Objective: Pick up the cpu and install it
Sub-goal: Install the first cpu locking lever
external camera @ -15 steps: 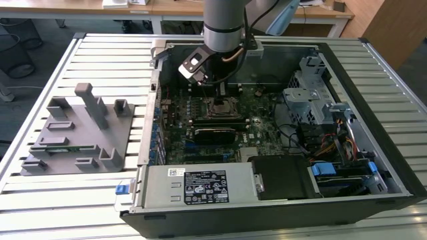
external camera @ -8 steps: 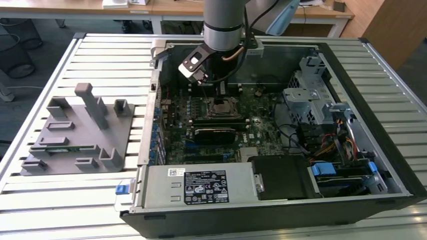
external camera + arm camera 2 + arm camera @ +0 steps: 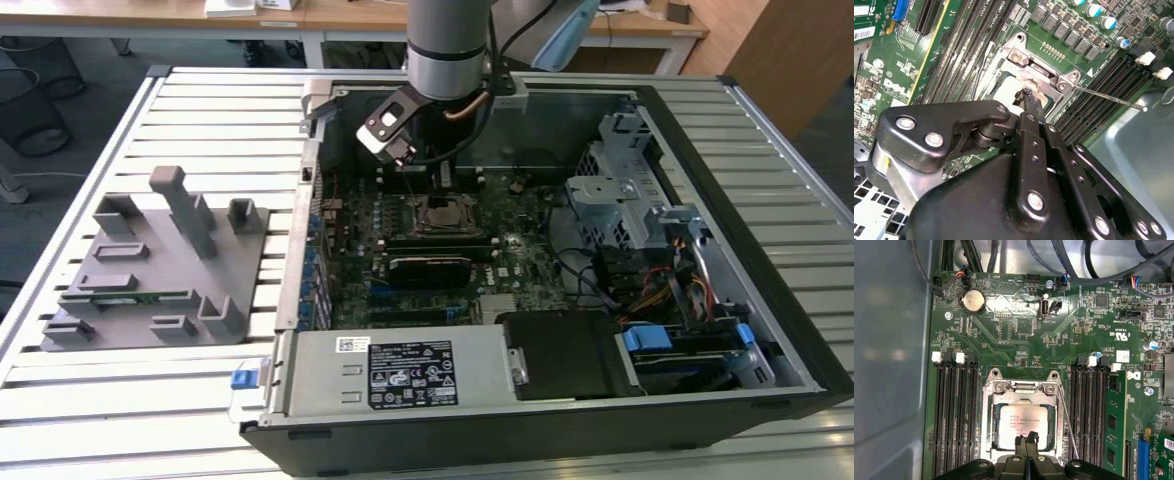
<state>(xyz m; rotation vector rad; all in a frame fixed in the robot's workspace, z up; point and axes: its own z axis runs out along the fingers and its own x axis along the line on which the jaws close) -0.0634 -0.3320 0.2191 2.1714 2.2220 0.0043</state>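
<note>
The cpu [image 3: 1024, 422] is seen lying flat in the socket [image 3: 988, 415], installing judged nearly done, the gripper [image 3: 1027, 442] closed on nothing at its edge, so any move must be made without dragging it.

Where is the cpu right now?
In the first wrist view the cpu sits in its socket between the two memory slot banks, beneath the gripper.

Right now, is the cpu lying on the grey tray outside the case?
No: in the first wrist view the cpu lies inside the socket frame on the motherboard.
</note>
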